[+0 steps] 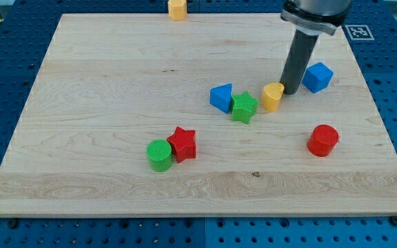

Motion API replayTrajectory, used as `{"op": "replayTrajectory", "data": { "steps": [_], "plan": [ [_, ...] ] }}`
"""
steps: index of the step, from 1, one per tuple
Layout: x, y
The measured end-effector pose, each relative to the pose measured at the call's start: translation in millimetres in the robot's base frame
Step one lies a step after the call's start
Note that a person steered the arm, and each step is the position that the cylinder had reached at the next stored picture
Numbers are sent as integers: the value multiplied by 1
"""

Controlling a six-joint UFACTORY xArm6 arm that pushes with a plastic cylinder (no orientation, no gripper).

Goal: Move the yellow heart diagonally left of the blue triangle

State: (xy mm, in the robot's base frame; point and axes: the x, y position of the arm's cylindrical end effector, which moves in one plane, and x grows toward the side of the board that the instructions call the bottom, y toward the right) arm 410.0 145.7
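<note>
The end effector, a bare rod holding nothing, has its tip [290, 92] touching the yellow heart [272, 96] on its left; the blue triangle [221, 97] lies farther left.

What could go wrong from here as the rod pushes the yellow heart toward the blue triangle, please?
1. The green star touches the blue triangle and sits in the yellow heart's path; a leftward push may shove both and shift the target.
2. My tip meets the heart at its right edge, so an off-centre push could spin it or let it slip aside.
</note>
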Motion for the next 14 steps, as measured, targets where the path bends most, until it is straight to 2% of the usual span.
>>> {"op": "replayTrajectory", "data": {
  "steps": [1,5,7,10,14],
  "plan": [
    [3,-7],
    [85,14],
    [77,7],
    [45,-47],
    [42,-40]
  ]
}}
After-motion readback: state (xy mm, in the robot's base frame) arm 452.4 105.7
